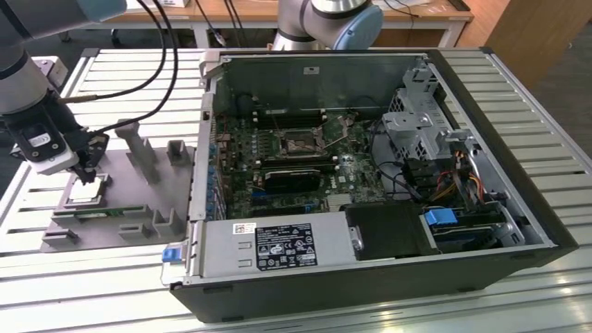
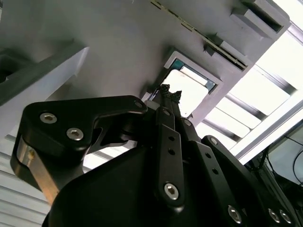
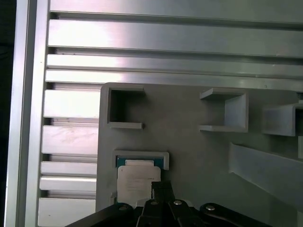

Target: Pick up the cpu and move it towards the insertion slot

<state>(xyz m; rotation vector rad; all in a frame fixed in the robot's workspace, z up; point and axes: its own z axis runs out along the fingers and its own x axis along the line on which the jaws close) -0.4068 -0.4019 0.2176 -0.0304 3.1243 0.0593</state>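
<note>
The worktop [image 1: 545, 152] is made of long aluminium slats. Most of its middle and the exterior view's right is taken by an open black computer case [image 1: 370, 284], lying on its side. Inside, on the green motherboard [image 1: 356, 173], the insertion slot [image 1: 301, 143] sits toward the far part, with a silver frame and a dark centre.

On the exterior view's left, just beside the case, lies a grey fixture plate [image 1: 120, 177] with several moulded blocks standing up. The arm [image 1: 23, 76] comes down over this plate, and black cables [image 1: 166, 55] hang from it.

The claw [image 1: 89, 175] points down at the plate's left part. In both wrist views its fingers seem pressed together with nothing between them [image 2: 171, 92] [image 3: 162, 185].

The cpu [image 1: 83, 196] lies flat in a shallow square pocket of the plate, well apart from the slot. The claw tips stand just above the chip's edge [image 3: 135, 182] [image 2: 191, 92]; I cannot tell if they touch it.

Behind the worktop are a wooden table [image 1: 416, 10] and a wooden cabinet [image 1: 532, 31].
</note>
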